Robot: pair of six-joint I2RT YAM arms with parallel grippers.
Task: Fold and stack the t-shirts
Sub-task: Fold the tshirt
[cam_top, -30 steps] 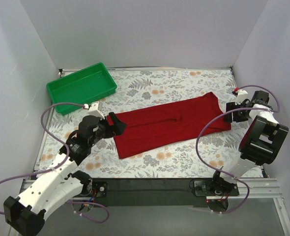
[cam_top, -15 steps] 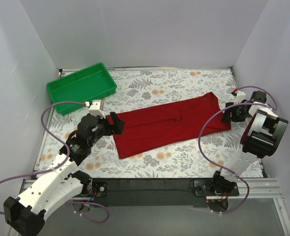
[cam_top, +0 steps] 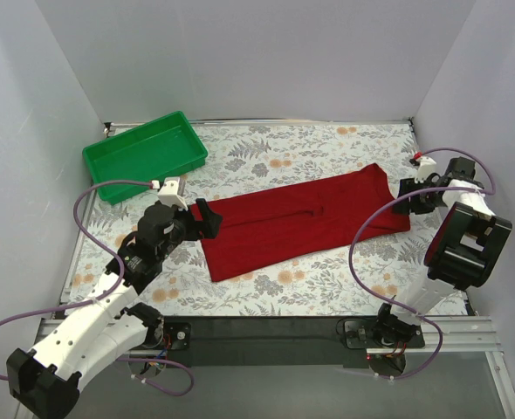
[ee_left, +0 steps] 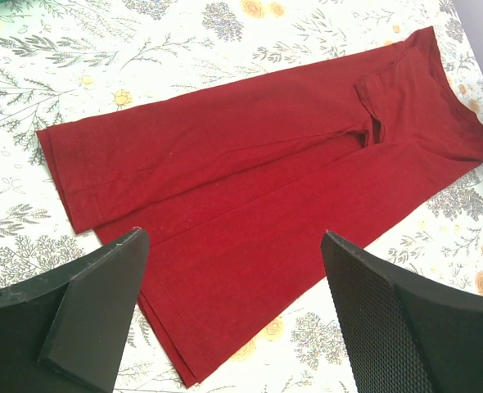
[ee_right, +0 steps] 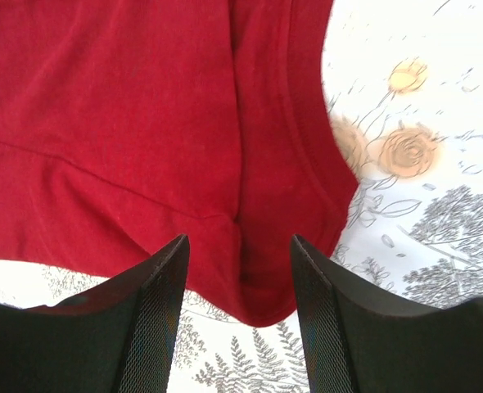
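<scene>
So the dark red t-shirt (cam_top: 301, 223) is lying flat on the flowery table (cam_top: 327, 148), already folded lengthwise into a long strip that's running diagonally from the left arm over to the right one, with the green tray (cam_top: 144, 153) sitting well apart at the far left corner. The left fingers (ee_left: 94, 315) are hanging wide open above the hem end, gripping nothing, and the right fingers (ee_right: 155, 323) are also spread open, hovering right over the rounded corner at the other end, again not holding anything. I'm guessing this thing is going to be light, floppy and totally limp, so it's going to sag and drape the second it's lifted, and the layers are probably going to slide on each other. I'm thinking the best spots to grab are the end corners, pinching down through every layer at once, hem corners on the left side and that shoulder-ish corner on the right, otherwise only the top layer is coming up and the fold is falling apart.
</scene>
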